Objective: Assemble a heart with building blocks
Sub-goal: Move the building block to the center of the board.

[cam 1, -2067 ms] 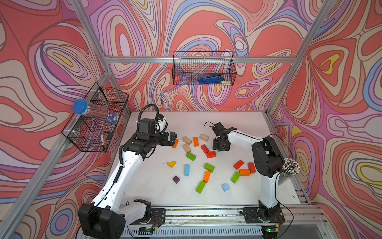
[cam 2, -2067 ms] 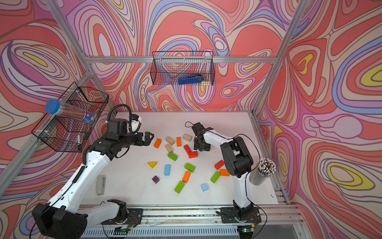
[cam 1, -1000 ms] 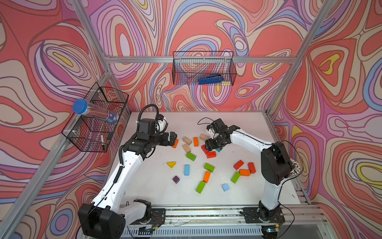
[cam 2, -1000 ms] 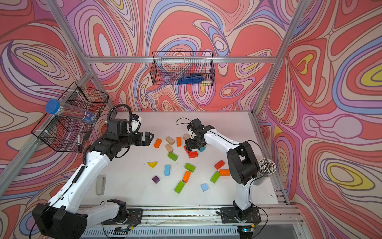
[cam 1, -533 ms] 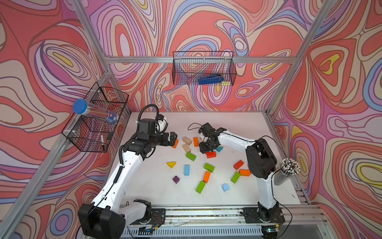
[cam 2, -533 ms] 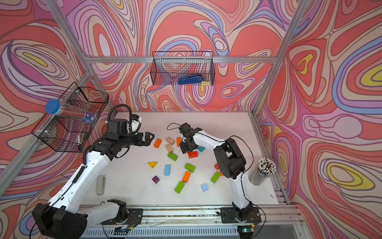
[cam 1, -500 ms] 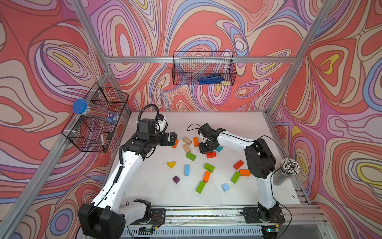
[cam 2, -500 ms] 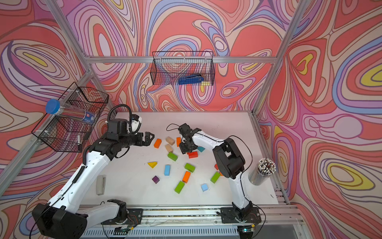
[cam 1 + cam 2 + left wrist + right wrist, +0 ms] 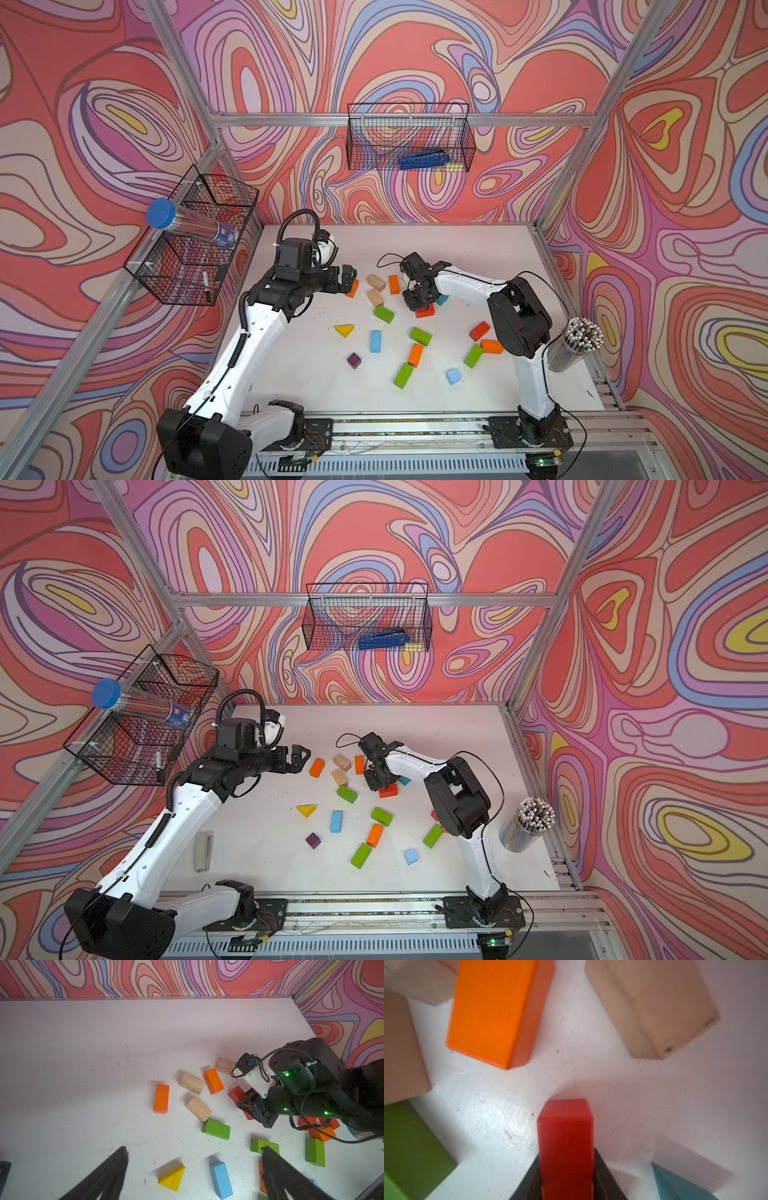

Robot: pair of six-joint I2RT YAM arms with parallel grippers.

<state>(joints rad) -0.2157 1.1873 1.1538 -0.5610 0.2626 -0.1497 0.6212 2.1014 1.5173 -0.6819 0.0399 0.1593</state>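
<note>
Right wrist view: right gripper (image 9: pixel 566 1169) is closed on the red brick (image 9: pixel 565 1136), one finger on each long side.
Brick axis: long, from bottom centre up to mid-frame, pointing between orange brick (image 9: pixel 496 1012) and plain wood brick (image 9: pixel 652 1007).
Cut off: brick's near end, at lower edge; teal block (image 9: pixel 675 1184), lower right corner.
Left gripper (image 9: pixel 193 1149): jaws wide apart, bottom of left wrist view.

Free to pass across the far half of the surface (image 9: pixel 457 245), bare to the back wall (image 9: pixel 291 187). Tight around the right tool (image 9: pixel 566 1178): red brick (image 9: pixel 565 1136) filling the jaws, orange brick (image 9: pixel 496 1012) and plain wood brick (image 9: pixel 654 1007) just ahead, green brick (image 9: pixel 409 1147) and teal block (image 9: pixel 675 1186) flanking. Scattered building blocks (image 9: pixel 420 336) across the middle.
</note>
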